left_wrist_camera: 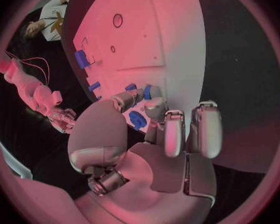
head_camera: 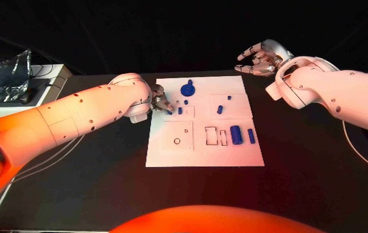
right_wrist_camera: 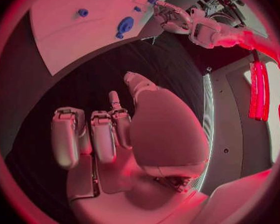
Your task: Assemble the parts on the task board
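Reaching in from the left across the black table (head_camera: 92, 190), left arm (head_camera: 69, 113) angled toward the task board (head_camera: 203, 156), with the left hand (head_camera: 159, 99) held above the board's left edge. Fingers there curled in above a small blue peg (head_camera: 169, 111) on the board; from the left wrist view, fingertips (left_wrist_camera: 154, 106) nearly closed at the small blue pieces (left_wrist_camera: 147, 91), though whether any is pinched, or touched at all, cannot be told. Just right of those fingers, a second short peg (head_camera: 180, 110) and a third (head_camera: 185, 102) standing near a small square recess. Above them, near the board's top edge, a round blue gear-like part (head_camera: 187, 89), apart from the hand. Lower on the board, a circular outline (head_camera: 177, 141) inside a square panel, then two narrow rectangular slots (head_camera: 211, 135). Further right, a slanted blue pin (head_camera: 220, 109) in the upper right panel, a thick blue cylinder (head_camera: 236, 135) and a slimmer one (head_camera: 251, 135) lying side by side. At far right, right arm (head_camera: 322, 89) bent above the table's far corner, right hand (head_camera: 260, 58) raised off the board's top right corner, fingers loosely curled and spread, holding nothing, well apart from every part. At the table's far left edge, a crumpled clear bag (head_camera: 15, 76) beside cables.
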Tool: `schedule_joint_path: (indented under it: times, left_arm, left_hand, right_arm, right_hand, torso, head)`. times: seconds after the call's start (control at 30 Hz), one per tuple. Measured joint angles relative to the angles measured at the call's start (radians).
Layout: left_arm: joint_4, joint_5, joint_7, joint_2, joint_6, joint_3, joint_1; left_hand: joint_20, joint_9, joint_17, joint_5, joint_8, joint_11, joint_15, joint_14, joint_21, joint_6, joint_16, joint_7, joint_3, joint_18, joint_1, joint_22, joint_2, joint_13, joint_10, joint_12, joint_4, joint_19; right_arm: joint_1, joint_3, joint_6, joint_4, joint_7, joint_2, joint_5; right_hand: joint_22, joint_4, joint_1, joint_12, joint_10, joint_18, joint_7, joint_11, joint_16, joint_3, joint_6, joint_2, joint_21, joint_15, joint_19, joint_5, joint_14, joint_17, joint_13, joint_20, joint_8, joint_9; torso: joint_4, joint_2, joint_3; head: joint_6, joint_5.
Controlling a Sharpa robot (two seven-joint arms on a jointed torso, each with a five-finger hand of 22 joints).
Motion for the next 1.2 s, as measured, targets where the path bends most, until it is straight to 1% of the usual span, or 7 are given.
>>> schedule_joint_path:
  times: [0.17, 0.3, 0.77, 1.0, 1.03, 1.1, 1.2]
  left_arm:
    - [-0.003, 0.0, -0.002, 0.0, 0.001, -0.002, -0.002]
    - [-0.004, 0.0, -0.003, 0.0, 0.003, -0.002, -0.003]
    - [-0.004, 0.0, -0.004, -0.001, 0.004, -0.001, -0.003]
    - [0.01, -0.002, -0.005, -0.014, 0.005, 0.0, -0.005]
    - [0.015, -0.002, -0.005, -0.017, 0.006, 0.0, -0.005]
    - [0.026, -0.003, -0.007, -0.025, 0.006, 0.001, -0.007]
    - [0.04, -0.003, -0.008, -0.035, 0.006, 0.004, -0.009]
  left_hand:
    - [-0.004, -0.01, 0.0, -0.004, -0.004, 0.0, 0.0, 0.0, 0.0, 0.013, 0.0, -0.006, -0.098, 0.0, -0.009, 0.0, -0.009, 0.001, 0.0, 0.0, 0.051, 0.004]
    - [-0.004, -0.018, 0.0, -0.009, -0.013, 0.0, 0.0, 0.0, 0.0, 0.013, 0.0, -0.006, -0.134, 0.0, -0.011, 0.0, -0.011, 0.005, 0.0, 0.0, 0.074, 0.004]
    - [-0.004, -0.022, 0.0, -0.009, -0.013, 0.0, 0.0, 0.0, 0.0, 0.014, 0.0, -0.007, -0.163, 0.0, -0.011, 0.0, -0.012, 0.005, 0.0, 0.0, 0.092, 0.004]
    - [-0.004, -0.028, 0.0, -0.011, -0.013, 0.0, 0.0, 0.0, 0.0, 0.019, 0.0, -0.004, -0.204, 0.0, -0.004, 0.0, -0.03, 0.007, 0.0, 0.0, 0.114, 0.004]
    - [-0.004, -0.029, 0.0, -0.02, -0.013, 0.0, 0.0, 0.0, 0.0, 0.019, 0.0, -0.004, -0.216, 0.0, -0.004, 0.0, -0.033, 0.007, 0.0, 0.0, 0.12, 0.004]
    - [-0.004, -0.031, 0.0, -0.06, -0.019, 0.0, 0.0, 0.0, 0.0, 0.019, 0.0, -0.004, -0.237, 0.0, 0.002, 0.0, -0.041, 0.007, 0.0, 0.0, 0.142, 0.004]
    - [-0.004, -0.036, 0.0, -0.135, -0.025, 0.0, 0.0, 0.0, 0.0, 0.018, 0.0, -0.004, -0.279, 0.0, 0.012, 0.0, -0.047, 0.006, 0.0, 0.0, 0.184, 0.003]
  right_arm:
    - [0.0, 0.0, 0.0, 0.0, 0.0, 0.0, 0.0]
    - [0.0, 0.0, 0.0, -0.001, 0.0, 0.0, 0.0]
    - [0.0, 0.0, 0.0, -0.001, 0.001, 0.0, 0.0]
    - [0.0, 0.0, 0.001, -0.001, 0.001, -0.001, 0.0]
    - [0.0, 0.0, 0.001, -0.001, 0.001, -0.001, 0.0]
    - [0.0, 0.0, 0.001, -0.001, 0.001, -0.002, 0.0]
    - [0.0, 0.0, 0.001, -0.001, 0.001, -0.002, 0.0]
  right_hand:
    - [0.0, 0.0, 0.0, 0.0, 0.0, 0.0, 0.0, 0.0, 0.0, 0.0, 0.0, 0.0, 0.0, 0.0, 0.0, 0.0, 0.0, 0.0, 0.0, 0.0, 0.0, 0.0]
    - [0.0, 0.0, 0.0, 0.0, 0.0, 0.0, 0.0, 0.0, 0.0, 0.0, 0.0, 0.0, 0.0, 0.0, 0.0, 0.0, 0.0, 0.0, 0.0, 0.0, 0.0, 0.0]
    - [0.0, 0.0, 0.0, 0.0, 0.0, 0.0, 0.0, 0.0, 0.0, 0.0, 0.0, 0.0, 0.0, 0.0, 0.0, 0.0, 0.0, 0.0, 0.001, 0.0, 0.0, 0.001]
    - [0.0, 0.0, 0.0, 0.0, 0.0, 0.0, 0.0, 0.0, 0.0, 0.0, 0.0, 0.0, 0.0, 0.0, 0.0, 0.0, 0.0, 0.0, 0.001, 0.0, 0.0, 0.001]
    - [0.0, 0.0, 0.0, 0.0, 0.0, 0.0, 0.0, 0.0, 0.0, 0.0, 0.0, 0.0, 0.0, 0.0, 0.0, 0.0, 0.0, 0.0, 0.001, 0.0, 0.0, 0.001]
    - [0.0, 0.0, 0.0, 0.0, 0.0, 0.0, 0.0, 0.0, 0.0, 0.0, 0.0, 0.0, 0.0, 0.0, 0.0, 0.0, 0.0, 0.0, 0.0, 0.0, 0.0, 0.001]
    - [0.0, 0.0, 0.0, 0.0, 0.0, 0.0, 0.0, 0.0, 0.0, 0.0, 0.0, 0.0, 0.0, 0.0, 0.0, 0.0, 0.0, 0.0, 0.0, 0.0, 0.0, 0.001]
  torso:
    - [0.0, 0.0, 0.0001]
    - [0.0, 0.0, -0.0006]
    - [-0.0002, 0.0, -0.0006]
    - [-0.0009, 0.0, -0.0006]
    - [-0.0009, 0.0, -0.0005]
    - [-0.0007, 0.0, -0.0009]
    - [-0.0003, 0.0, -0.001]
  head:
    - [0.0, 0.0]
    - [0.0, 0.0]
    - [-0.002, 0.0]
    - [-0.002, -0.001]
    - [-0.002, -0.001]
    - [-0.001, -0.003]
    - [0.0, -0.004]
